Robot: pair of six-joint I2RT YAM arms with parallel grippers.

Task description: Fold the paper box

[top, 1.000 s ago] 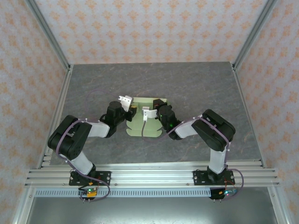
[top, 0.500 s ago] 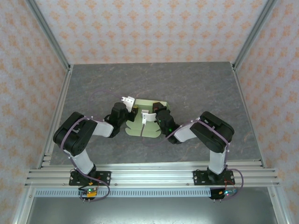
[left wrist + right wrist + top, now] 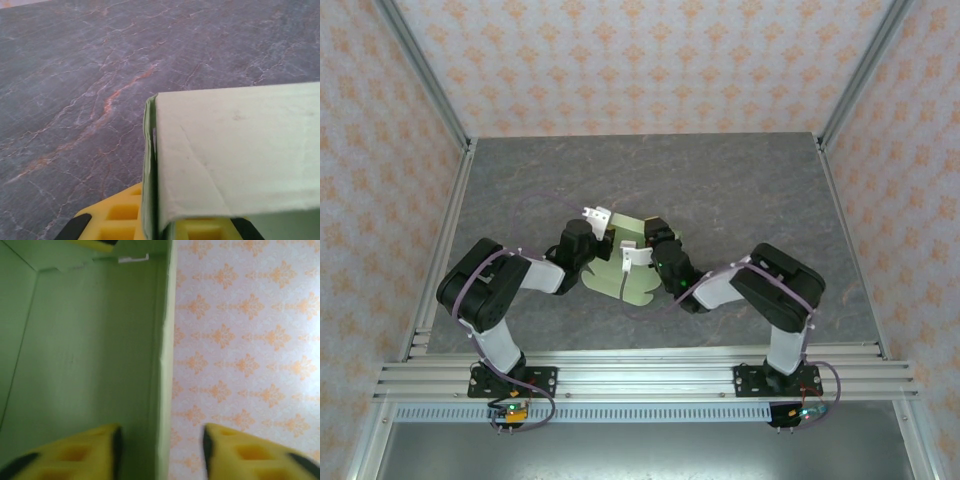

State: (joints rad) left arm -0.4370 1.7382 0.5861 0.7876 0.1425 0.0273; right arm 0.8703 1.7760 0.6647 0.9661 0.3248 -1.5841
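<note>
The paper box (image 3: 638, 272) is a pale green card sheet, partly folded, lying mid-table between both arms. My left gripper (image 3: 592, 217) is at its left far corner. In the left wrist view the folded card (image 3: 235, 150) stands up from between the yellow fingers (image 3: 115, 222), and the left gripper (image 3: 161, 227) is shut on its edge. My right gripper (image 3: 636, 252) is near the sheet's right far corner. In the right wrist view a raised card wall (image 3: 85, 340) stands between the spread fingers (image 3: 245, 455); the right gripper (image 3: 161, 450) is open and the right-hand finger is clear of the card.
The grey marbled table (image 3: 740, 180) stretches around the box on all sides. Aluminium posts and patterned walls (image 3: 640, 60) enclose it. A metal rail (image 3: 640, 375) runs along the near edge by the arm bases.
The left gripper has closed on the card's edge. The right gripper has gone from shut to open. The sheet has shifted and turned slightly, its near edge swinging left.
</note>
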